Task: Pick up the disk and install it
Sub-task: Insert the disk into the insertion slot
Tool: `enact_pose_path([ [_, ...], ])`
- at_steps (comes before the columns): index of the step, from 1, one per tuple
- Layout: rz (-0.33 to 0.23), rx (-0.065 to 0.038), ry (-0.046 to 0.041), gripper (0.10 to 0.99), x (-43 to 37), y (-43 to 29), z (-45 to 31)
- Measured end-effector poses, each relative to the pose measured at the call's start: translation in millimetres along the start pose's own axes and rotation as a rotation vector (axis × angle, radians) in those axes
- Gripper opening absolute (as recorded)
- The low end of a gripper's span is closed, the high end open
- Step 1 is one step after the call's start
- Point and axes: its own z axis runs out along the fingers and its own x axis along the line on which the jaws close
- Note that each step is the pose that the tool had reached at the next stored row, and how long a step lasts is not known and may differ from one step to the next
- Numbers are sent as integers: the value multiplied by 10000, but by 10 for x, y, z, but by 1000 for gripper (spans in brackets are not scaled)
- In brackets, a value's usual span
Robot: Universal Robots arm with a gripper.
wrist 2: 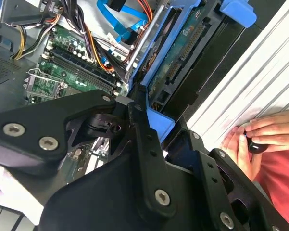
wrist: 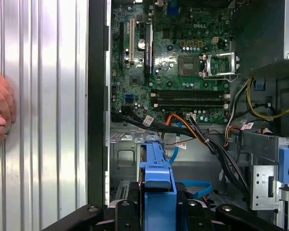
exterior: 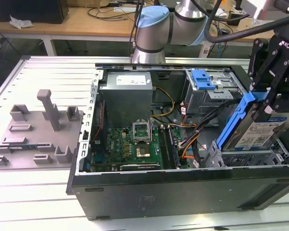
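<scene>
My gripper is shut on the disk, a silver drive with a white-and-blue label in a bright blue bracket. In the exterior view I hold it steeply tilted above the metal drive bay at the near right corner of the open computer case. The second wrist view shows the disk's green circuit-board side, with my black fingers closed against the blue bracket. In the first wrist view the bracket's edge rises between my finger links, above the bay floor.
Inside the case lie the green motherboard, a grey power supply, a drive cage with a blue latch and bundles of cables. A grey fixture stands on the ribbed table at the exterior view's left. A person's hand rests beside the case.
</scene>
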Motion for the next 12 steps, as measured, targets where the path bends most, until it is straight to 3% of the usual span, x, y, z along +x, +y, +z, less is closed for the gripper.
enact_pose_path([
  [4,-1,0,0,365,3,0,94],
  [9,0,0,0,365,21,0,280],
  [12,-2,1,2,376,29,-1,338],
])
